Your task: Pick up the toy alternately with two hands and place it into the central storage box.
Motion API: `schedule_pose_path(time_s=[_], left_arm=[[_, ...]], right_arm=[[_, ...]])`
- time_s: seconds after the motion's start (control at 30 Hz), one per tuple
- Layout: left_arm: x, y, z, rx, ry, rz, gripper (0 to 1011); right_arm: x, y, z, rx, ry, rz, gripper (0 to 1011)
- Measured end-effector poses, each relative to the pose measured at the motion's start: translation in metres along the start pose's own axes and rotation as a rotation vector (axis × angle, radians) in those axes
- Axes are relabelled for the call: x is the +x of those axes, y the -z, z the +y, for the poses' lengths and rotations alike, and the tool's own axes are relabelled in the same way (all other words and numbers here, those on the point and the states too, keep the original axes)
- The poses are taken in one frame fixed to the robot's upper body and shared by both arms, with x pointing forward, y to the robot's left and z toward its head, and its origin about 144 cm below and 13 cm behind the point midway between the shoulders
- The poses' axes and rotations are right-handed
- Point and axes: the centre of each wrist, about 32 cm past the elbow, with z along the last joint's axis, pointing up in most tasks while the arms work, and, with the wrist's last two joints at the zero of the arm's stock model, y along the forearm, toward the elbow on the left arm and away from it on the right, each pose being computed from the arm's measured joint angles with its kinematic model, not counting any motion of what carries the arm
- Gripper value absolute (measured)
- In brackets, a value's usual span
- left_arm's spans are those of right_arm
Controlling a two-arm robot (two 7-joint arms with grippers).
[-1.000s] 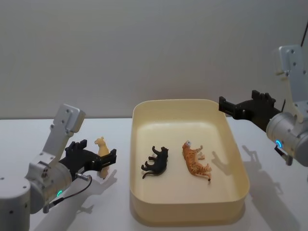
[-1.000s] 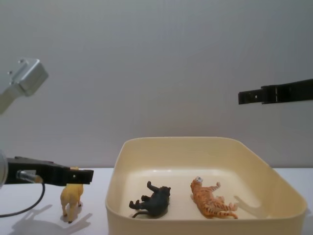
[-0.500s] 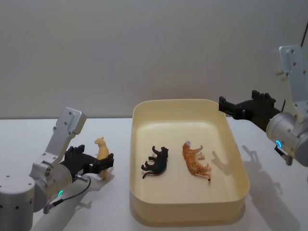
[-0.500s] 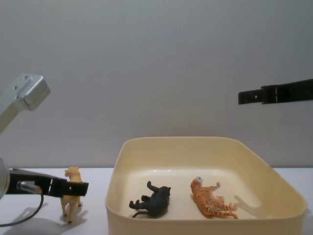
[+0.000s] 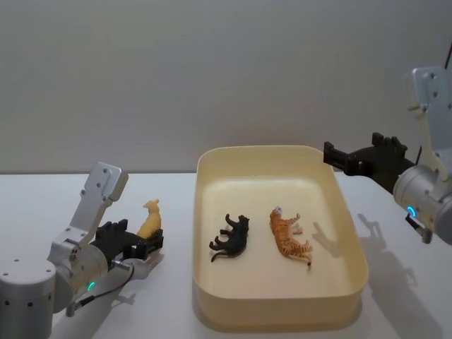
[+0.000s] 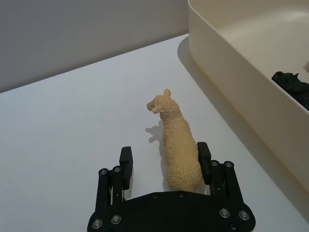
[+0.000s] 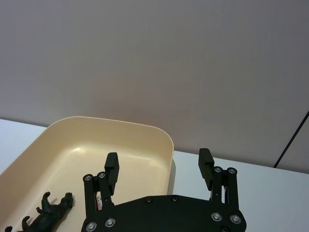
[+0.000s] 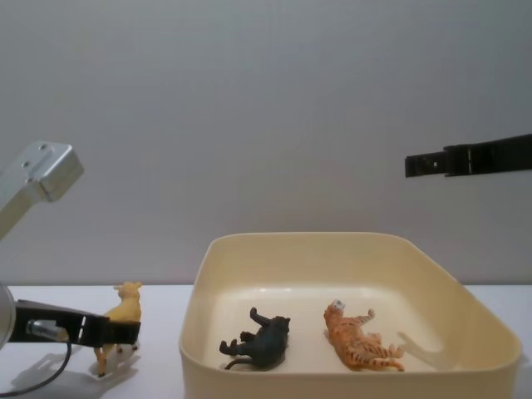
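Observation:
A pale yellow woolly toy animal stands on the white table, left of the cream central storage box. My left gripper is low at the table and open, its fingers on either side of the toy's hindquarters; one finger is against its flank, the other stands apart. My right gripper hangs open and empty above the box's far right corner.
Inside the box lie a black panther figure and an orange tiger figure, both on their sides. A plain grey wall stands behind the table.
My left gripper has sunk toward the table and drawn back a little, now straddling the toy's rear. The toy has turned and leans. The right arm has not moved.

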Motion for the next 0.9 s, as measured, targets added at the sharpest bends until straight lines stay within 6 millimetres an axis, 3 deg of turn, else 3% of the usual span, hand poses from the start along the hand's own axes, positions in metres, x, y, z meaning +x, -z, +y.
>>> schedule_pose_path(time_s=[0.5, 0.9], left_arm=[[0.0, 0.002, -0.001, 0.006, -0.004, 0.006, 363], [0.001, -0.012, 0.004, -0.055, 0.003, -0.026, 351]], right_arm=[[0.0, 0.0, 0.0, 0.0, 0.0, 0.0, 1001], [0.0, 0.0, 0.0, 0.0, 0.0, 0.0, 1001]])
